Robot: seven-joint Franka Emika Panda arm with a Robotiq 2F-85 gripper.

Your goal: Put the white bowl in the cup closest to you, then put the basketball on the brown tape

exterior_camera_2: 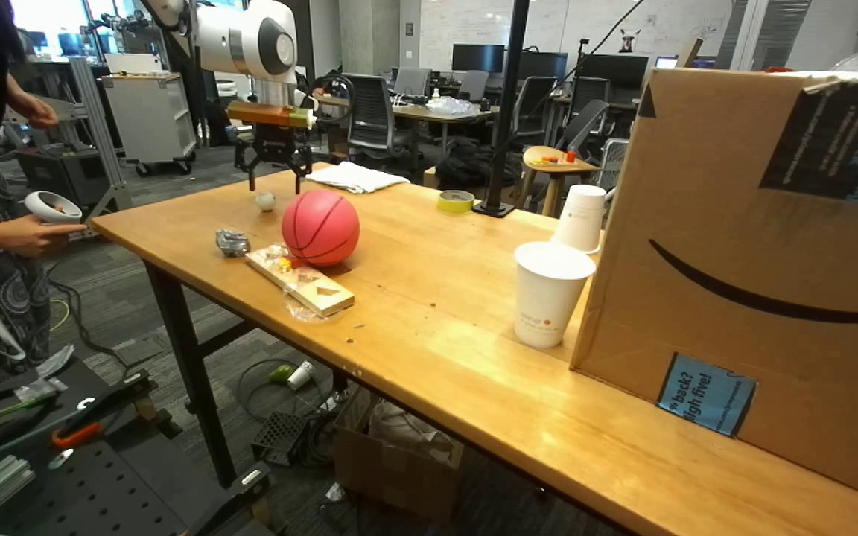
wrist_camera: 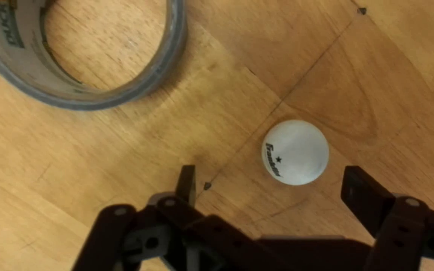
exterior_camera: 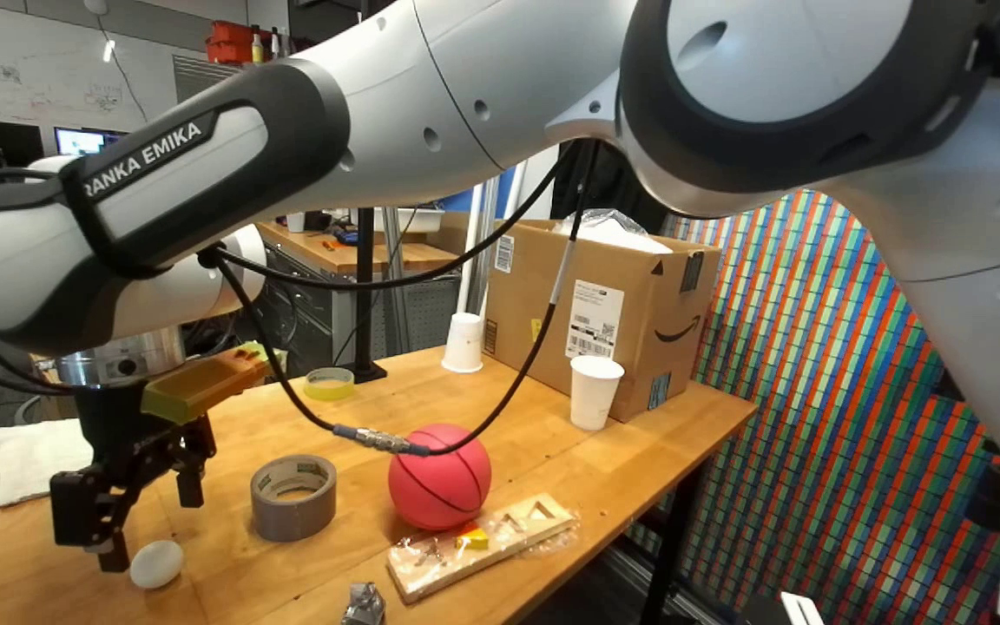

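Arm [exterior_camera: 483,87] spans top of an exterior view; wrist [exterior_camera: 122,354] at left, pointing down; jaws lower left, spread wide.

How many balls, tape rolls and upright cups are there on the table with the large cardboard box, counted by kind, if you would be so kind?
Balls: 2 (white ball, basketball)
Tape rolls: 2 (grey-brown roll, yellow roll)
Upright cups: 1 (white cup)
Total: 5
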